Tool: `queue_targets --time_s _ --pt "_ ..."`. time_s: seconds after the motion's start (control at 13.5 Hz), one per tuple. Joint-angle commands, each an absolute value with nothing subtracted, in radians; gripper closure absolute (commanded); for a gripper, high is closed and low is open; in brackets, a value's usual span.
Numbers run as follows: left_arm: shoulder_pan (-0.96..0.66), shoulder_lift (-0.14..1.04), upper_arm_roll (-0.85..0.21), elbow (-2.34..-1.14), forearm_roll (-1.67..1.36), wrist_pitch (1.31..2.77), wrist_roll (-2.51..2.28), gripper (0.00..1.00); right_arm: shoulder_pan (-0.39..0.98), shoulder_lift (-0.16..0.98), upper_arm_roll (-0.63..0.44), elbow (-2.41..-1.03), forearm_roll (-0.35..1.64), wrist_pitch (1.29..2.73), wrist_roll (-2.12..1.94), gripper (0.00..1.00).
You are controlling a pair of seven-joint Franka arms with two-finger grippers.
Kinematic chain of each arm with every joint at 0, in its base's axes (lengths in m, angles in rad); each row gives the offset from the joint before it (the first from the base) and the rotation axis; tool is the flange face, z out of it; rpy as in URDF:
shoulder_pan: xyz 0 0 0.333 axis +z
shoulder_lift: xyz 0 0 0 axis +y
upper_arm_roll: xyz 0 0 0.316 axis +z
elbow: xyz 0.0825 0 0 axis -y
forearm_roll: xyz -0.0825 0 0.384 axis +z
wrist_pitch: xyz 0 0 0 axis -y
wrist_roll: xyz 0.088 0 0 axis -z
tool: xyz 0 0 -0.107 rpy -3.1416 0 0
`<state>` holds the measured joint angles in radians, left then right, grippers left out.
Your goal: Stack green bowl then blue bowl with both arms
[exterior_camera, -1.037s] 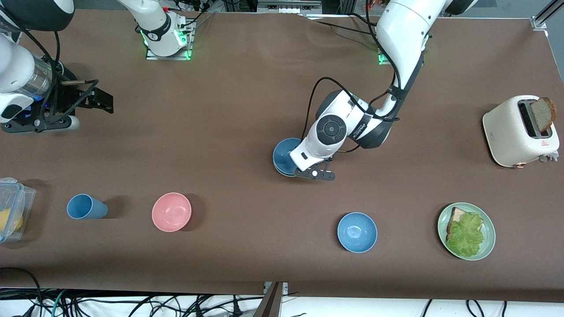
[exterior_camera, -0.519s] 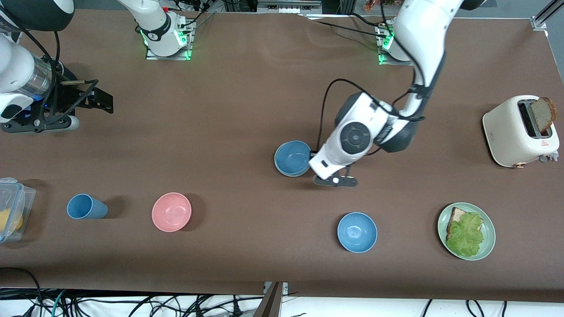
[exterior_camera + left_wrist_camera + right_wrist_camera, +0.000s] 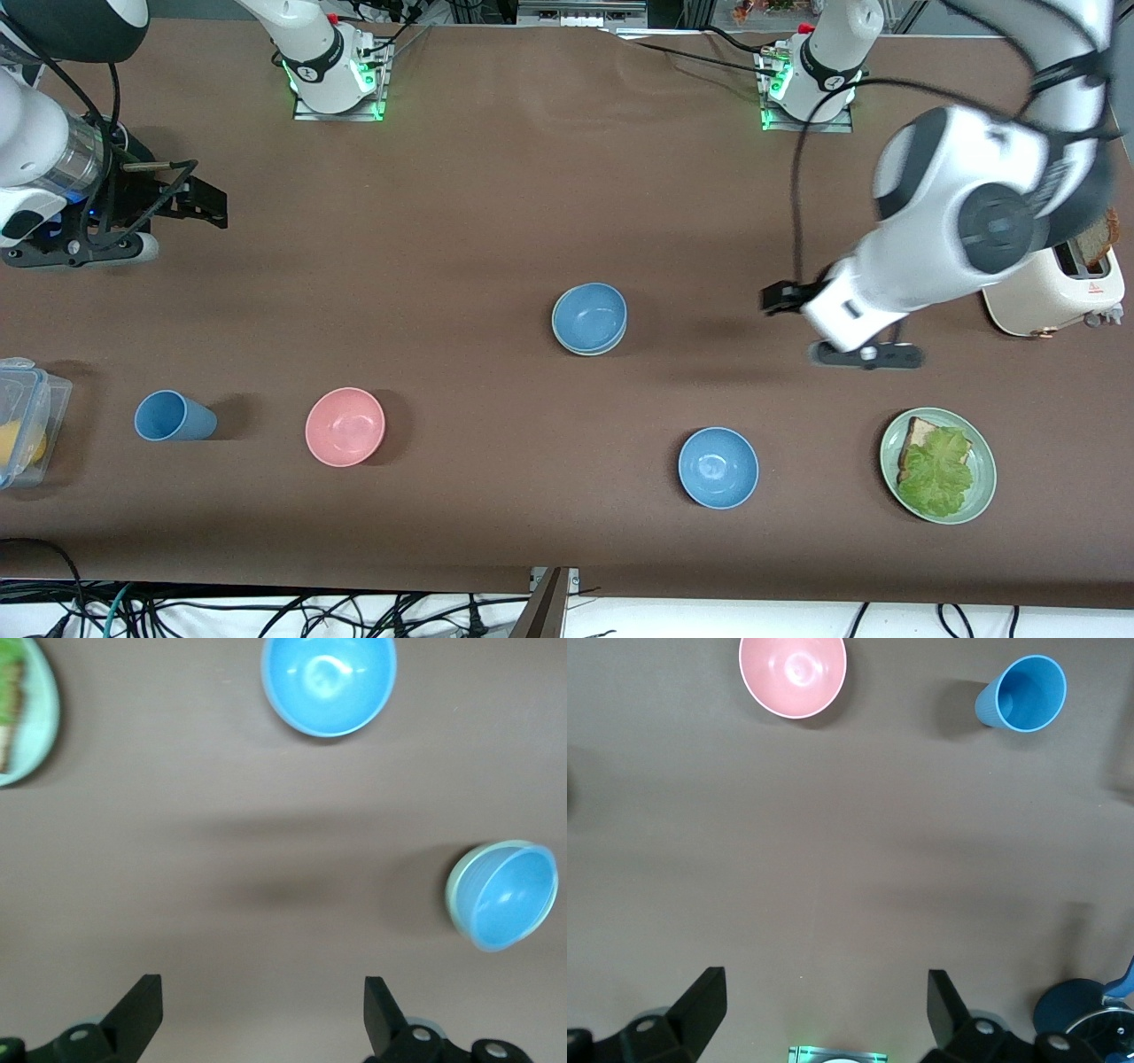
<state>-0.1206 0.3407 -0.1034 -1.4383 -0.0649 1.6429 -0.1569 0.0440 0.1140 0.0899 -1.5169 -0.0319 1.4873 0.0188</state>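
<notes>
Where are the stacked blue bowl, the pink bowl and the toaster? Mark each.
blue bowl [image 3: 589, 315], front view, inside bottom of the bowl.
pink bowl [image 3: 345, 426], front view, centre of its inside.
toaster [image 3: 1054, 301], front view, its cream side wall.

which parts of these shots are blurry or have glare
Front view: the left arm is smeared by motion blur, while the stacked blue bowl and the table stay crisp. Left wrist view: soft overall, with a bright glare spot inside the brighter blue bowl. Right wrist view: fairly sharp, with slight glare in the pink bowl.
</notes>
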Motion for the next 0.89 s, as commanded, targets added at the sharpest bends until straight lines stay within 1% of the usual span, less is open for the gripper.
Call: queue_targets --time_s 0.0,0.07,0.15,0.22,0.3,0.44,0.52,0.81 --pt "0.033 0.253 -0.13 -1.479 -0.067 1.612 0.073 0.0 0.04 0.123 0.091 -1.502 0.006 1.534 0.003 0.0" --pt "0.047 0.217 -0.106 -1.508 -0.067 1.614 0.084 0.0 0.038 0.121 0.091 -1.503 0.006 1.548 -0.003 0.0" --pt "0.041 0.169 -0.044 -1.54 -0.069 1.615 0.081 0.0 0.038 0.124 0.089 -1.502 0.006 1.555 -0.003 0.0" --pt "0.038 0.122 -0.029 -1.584 -0.066 1.617 0.08 0.0 0.038 0.124 0.089 -1.503 0.006 1.562 -0.003 0.0" --pt "0.034 0.089 -0.029 -1.623 -0.042 1.626 0.072 0.0 0.038 0.124 0.089 -1.503 0.006 1.562 -0.003 0.0" --pt "0.02 0.04 -0.06 -1.718 0.038 1.696 0.005 0.0 0.037 0.126 0.087 -1.503 0.006 1.562 -0.003 0.0" --pt "0.018 0.023 -0.061 -1.739 0.028 1.703 -0.006 0.0 0.037 0.126 0.087 -1.503 0.006 1.562 -0.003 0.0" --pt "-0.015 0.002 -0.061 -1.747 0.026 1.713 -0.011 0.0 0.037 0.126 0.087 -1.503 0.006 1.56 -0.003 0.0"
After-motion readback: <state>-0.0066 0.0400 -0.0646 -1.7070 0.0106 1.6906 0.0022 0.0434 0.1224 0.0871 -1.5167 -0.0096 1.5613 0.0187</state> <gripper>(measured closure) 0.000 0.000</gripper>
